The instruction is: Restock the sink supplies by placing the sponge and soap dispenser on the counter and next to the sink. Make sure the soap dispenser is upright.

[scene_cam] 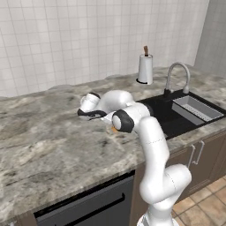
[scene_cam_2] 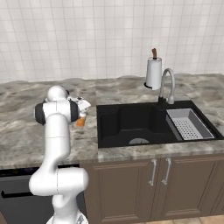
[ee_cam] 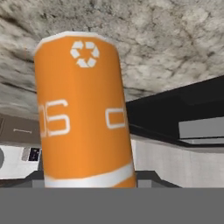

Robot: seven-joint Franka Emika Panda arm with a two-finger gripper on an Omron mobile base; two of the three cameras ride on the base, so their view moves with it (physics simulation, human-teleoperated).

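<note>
One soap dispenser point(ee_cam: 83, 113), one sink point(scene_cam_2: 153, 124), one faucet point(scene_cam_2: 167, 85), one paper-towel roll point(scene_cam_2: 153, 72)

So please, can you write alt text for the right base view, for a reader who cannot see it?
A white robot arm reaches over a marbled counter, with a small orange soap dispenser at its hand beside a black sink. Behind the sink stand a chrome faucet and a paper-towel roll.

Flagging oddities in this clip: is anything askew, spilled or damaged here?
Nothing spilled or damaged. The orange soap dispenser sits right against the gripper over the counter left of the sink; whether it stands upright cannot be told.
</note>
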